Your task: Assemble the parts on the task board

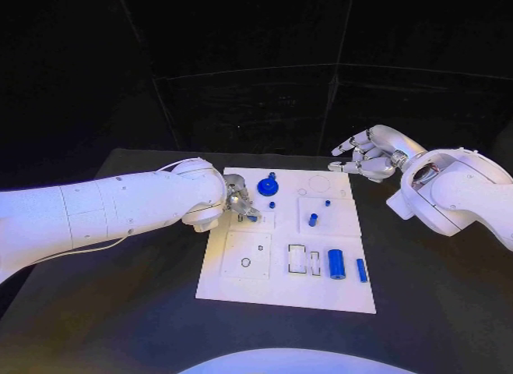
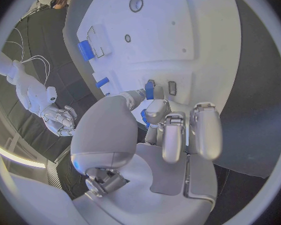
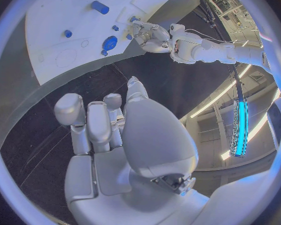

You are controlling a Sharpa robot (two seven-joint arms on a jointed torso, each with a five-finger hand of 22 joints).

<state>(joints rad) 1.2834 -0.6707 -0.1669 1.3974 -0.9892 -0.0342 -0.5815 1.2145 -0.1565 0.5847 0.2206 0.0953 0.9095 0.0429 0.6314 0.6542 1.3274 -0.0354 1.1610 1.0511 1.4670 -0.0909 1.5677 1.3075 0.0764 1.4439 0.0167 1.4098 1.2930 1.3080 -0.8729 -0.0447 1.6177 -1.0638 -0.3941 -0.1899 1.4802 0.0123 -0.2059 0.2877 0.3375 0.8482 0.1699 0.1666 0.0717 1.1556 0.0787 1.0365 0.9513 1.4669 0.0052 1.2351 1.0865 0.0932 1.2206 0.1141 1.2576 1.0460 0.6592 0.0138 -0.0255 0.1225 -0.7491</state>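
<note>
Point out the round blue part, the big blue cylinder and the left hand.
round blue part (image 1: 268,187), head view, centre of its disc.
big blue cylinder (image 1: 336,264), head view, middle of its side.
left hand (image 1: 238,204), head view, its fingers over the board.

Glossy white jointed arms, each ending in a silver robot hand with grey-padded fingers.

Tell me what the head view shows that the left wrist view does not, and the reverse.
Head view: the blue round part near the far end of the task board, with the left robot hand beside it.
Left wrist view: that hand from behind, its fingers gripping a small blue part on the board.
Both: the board, the blue cylinder lying on it, and the right robot hand beyond the board's edge, holding nothing.
</note>
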